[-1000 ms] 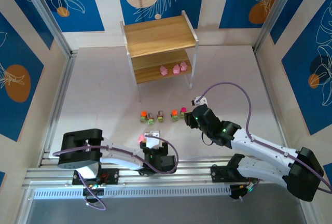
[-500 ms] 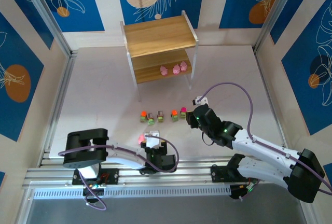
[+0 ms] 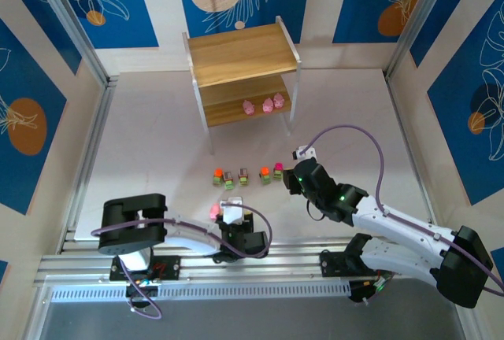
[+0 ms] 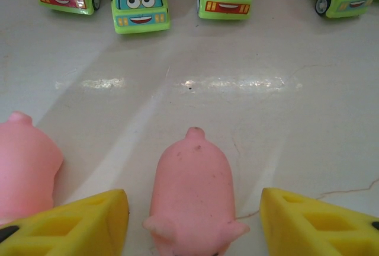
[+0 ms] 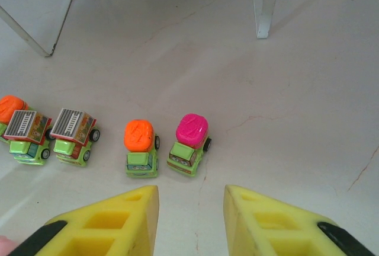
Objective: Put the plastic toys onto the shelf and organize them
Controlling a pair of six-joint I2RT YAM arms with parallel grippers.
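At the near edge of the white table [image 4: 284,108] the left gripper [image 4: 194,223] stands spread, its yellow fingers [image 4: 71,226] on either side of a pink pig [image 4: 190,185] that lies snout toward the camera, with a thin gap showing on each side of the toy. A second pink pig [image 4: 26,170] sits just beside the left finger, on its outer side. Farther out, a row of green toy trucks [image 3: 244,175] stands side by side across the middle of the table, their cartoon faces turned toward the left wrist camera. The right gripper [image 5: 191,200] hangs just near of the row's right end; its jaws are a little apart with only bare table between them, gripping nothing. Ahead of it stand the pink-topped truck [image 5: 190,143] and the orange-topped truck [image 5: 140,149], close together, with a grey-roofed truck [image 5: 74,133] further left. Beyond the row rises the shelf [image 3: 236,53] – wooden boards on thin white legs – well apart from both grippers, and three pink pigs [image 3: 267,105] stand in a line on the right part of its lower board
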